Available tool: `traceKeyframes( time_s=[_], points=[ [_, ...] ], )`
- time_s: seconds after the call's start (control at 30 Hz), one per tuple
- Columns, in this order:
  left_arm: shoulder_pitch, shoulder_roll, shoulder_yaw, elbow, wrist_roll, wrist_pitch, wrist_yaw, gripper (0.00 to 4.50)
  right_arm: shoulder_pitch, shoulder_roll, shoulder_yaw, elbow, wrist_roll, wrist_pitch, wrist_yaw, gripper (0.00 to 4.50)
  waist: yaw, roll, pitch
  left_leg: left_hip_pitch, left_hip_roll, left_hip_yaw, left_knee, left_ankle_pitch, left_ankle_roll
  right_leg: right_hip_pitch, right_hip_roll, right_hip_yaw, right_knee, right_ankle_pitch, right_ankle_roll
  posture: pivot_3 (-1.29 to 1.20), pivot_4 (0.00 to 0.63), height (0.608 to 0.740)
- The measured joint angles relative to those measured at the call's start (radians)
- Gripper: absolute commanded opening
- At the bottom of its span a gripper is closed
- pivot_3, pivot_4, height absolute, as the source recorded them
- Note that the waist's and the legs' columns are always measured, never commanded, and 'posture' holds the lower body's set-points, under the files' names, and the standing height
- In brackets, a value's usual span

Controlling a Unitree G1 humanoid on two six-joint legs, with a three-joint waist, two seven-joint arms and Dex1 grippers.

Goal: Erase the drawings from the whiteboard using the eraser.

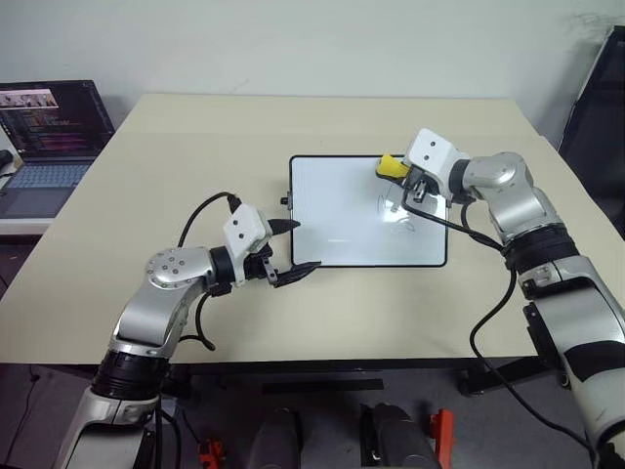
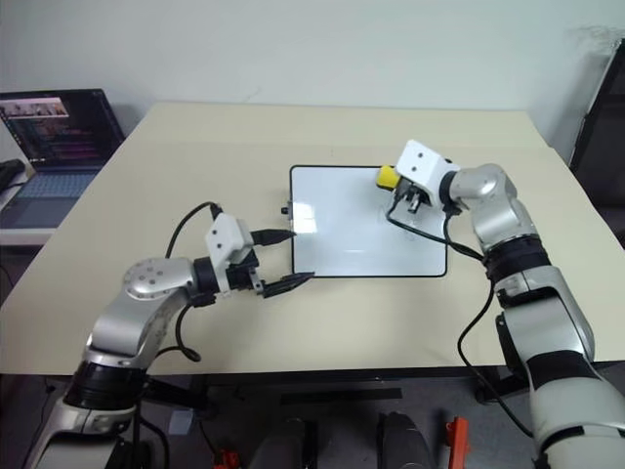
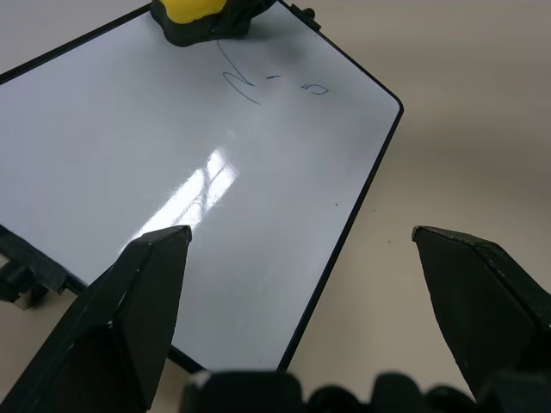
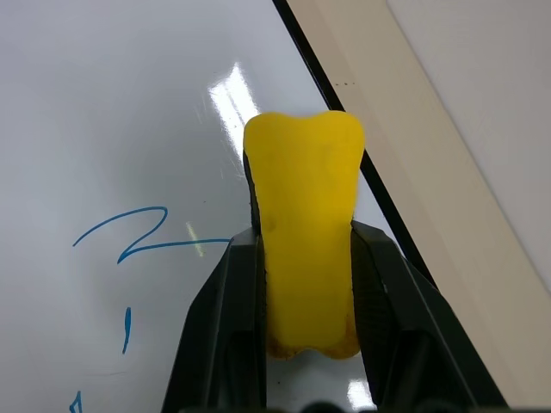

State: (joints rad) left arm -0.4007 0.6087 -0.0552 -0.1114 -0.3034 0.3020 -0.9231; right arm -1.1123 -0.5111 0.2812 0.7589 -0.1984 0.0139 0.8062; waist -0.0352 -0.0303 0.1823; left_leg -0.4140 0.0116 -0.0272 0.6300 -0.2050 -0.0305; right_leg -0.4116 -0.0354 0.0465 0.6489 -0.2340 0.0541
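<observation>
The whiteboard (image 1: 342,220) lies on the desk (image 1: 195,156) before me, with the laptop (image 1: 49,137) off to its far left. My right end effector (image 1: 398,174) holds the eraser (image 1: 393,166) over the board's far right corner, beside the drawings (image 3: 258,82); my left end effector (image 1: 293,249) sits at its near left corner.

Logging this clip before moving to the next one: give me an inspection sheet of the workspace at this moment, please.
Surface: beige table, bare apart from the job's things.
Job's things: whiteboard flat at mid-table; blue drawings unerased near its far right corner; yellow eraser over that corner.
Clutter: nothing seen on the table.
Grippers: right gripper shut on the eraser, by the drawings; left gripper open at the board's near left corner, holding nothing.
Cables: black cable looping off the left arm, another hanging from the right arm.
Surroundings: open laptop on a side surface at left; white wall behind.
</observation>
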Motion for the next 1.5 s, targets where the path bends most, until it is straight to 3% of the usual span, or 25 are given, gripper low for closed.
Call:
traceKeyframes(
  time_s=[0.63,0.87,1.13,1.33,1.5],
  points=[
    [-0.003,0.0,0.002,0.0,0.0,0.0,0.008,4.5,0.202,0.031,0.064,-0.284,-0.05,0.077,0.103,0.98,-0.012,0.0,0.0,0.012,0.0,0.002,0.0,0.0,0.0,0.007,0.0,0.002,0.007,-0.002,-0.001,0.0,0.15,0.74],
    [-0.007,-0.003,0.002,0.002,0.002,0.0,0.004,4.5,0.189,0.037,0.074,-0.278,-0.07,0.081,0.073,0.98,-0.014,0.0,0.0,0.013,0.0,0.001,0.0,0.0,0.0,0.007,0.0,0.001,0.01,-0.004,-0.002,0.0,0.15,0.74],
    [-0.014,-0.007,0.001,0.003,0.002,0.0,0.005,4.5,-0.015,0.036,0.043,-0.083,-0.136,0.058,-0.131,0.98,-0.017,0.0,0.0,0.013,0.0,0.001,-0.002,0.001,0.0,0.006,0.0,0.001,0.011,-0.005,-0.006,0.0,0.15,0.74],
    [-0.018,-0.008,0.001,0.003,0.002,0.0,0.005,4.5,-0.014,0.037,0.043,-0.051,-0.135,0.019,-0.124,0.98,-0.019,0.0,0.0,0.012,0.0,0.001,-0.003,0.0,0.0,0.005,0.0,0.001,0.011,-0.006,-0.006,0.0,0.15,0.74],
    [-0.02,-0.008,0.001,0.004,0.002,0.0,0.002,4.5,0.058,0.039,0.051,-0.142,-0.124,0.035,-0.042,0.98,-0.02,0.0,0.0,0.013,0.0,0.001,-0.002,0.0,0.0,0.006,0.001,0.001,0.011,-0.006,-0.005,0.0,0.15,0.74]
  ],
)
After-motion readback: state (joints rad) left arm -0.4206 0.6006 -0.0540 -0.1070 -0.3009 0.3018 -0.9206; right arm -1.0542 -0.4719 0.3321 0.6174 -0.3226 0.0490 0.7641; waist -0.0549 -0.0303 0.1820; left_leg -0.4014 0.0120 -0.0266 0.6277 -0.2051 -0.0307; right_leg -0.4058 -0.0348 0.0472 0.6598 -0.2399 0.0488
